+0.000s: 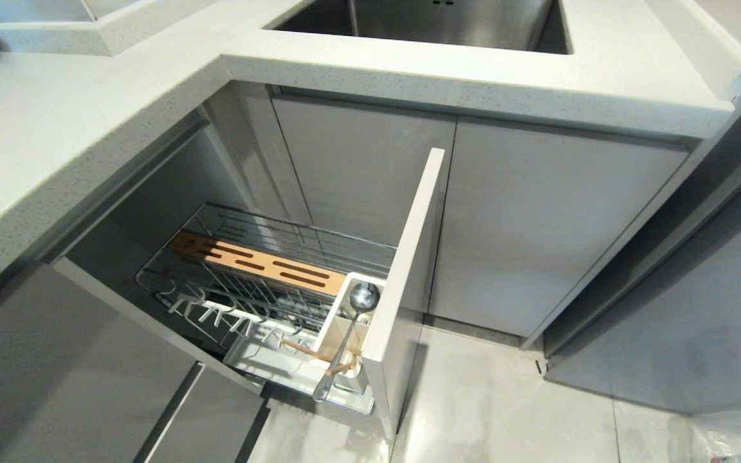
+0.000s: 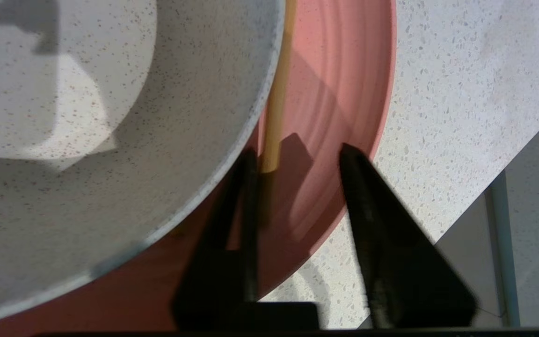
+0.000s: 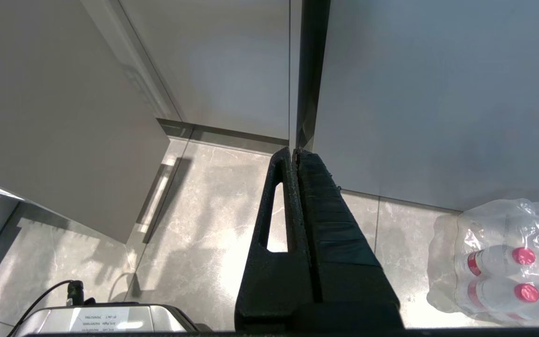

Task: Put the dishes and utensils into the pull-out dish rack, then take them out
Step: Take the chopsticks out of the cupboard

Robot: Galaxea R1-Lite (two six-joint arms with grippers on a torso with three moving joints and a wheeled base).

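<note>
The pull-out dish rack (image 1: 261,289) stands drawn out from under the speckled pale surface (image 1: 55,148), its chrome wire basket fixed to a tall pale grey cabinet front (image 1: 409,276) seen edge-on. A slotted orange-wood strip (image 1: 261,262) runs along the basket, and white prongs line its near side. In the white utensil cup (image 1: 345,334) at the front end leans a shiny metal spoon (image 1: 350,334), round bowl up and long handle slanting down and out, with one light wooden chopstick (image 1: 309,354) lying across the cup beside it.

Up on the surface, the left gripper (image 2: 297,154) hovers over a pink dish (image 2: 339,93), its fingers (image 2: 367,201) parted and holding nothing. The other chopstick (image 2: 276,93) lies on the pink dish, its end just beside one finger. A speckled cream-white bowl (image 2: 134,140) overlaps the dish.

The right gripper (image 3: 295,152) hangs parked above the tiled floor (image 3: 194,224), fingers pressed together and empty, near a plastic-wrapped pack of bottles (image 3: 503,262)
</note>
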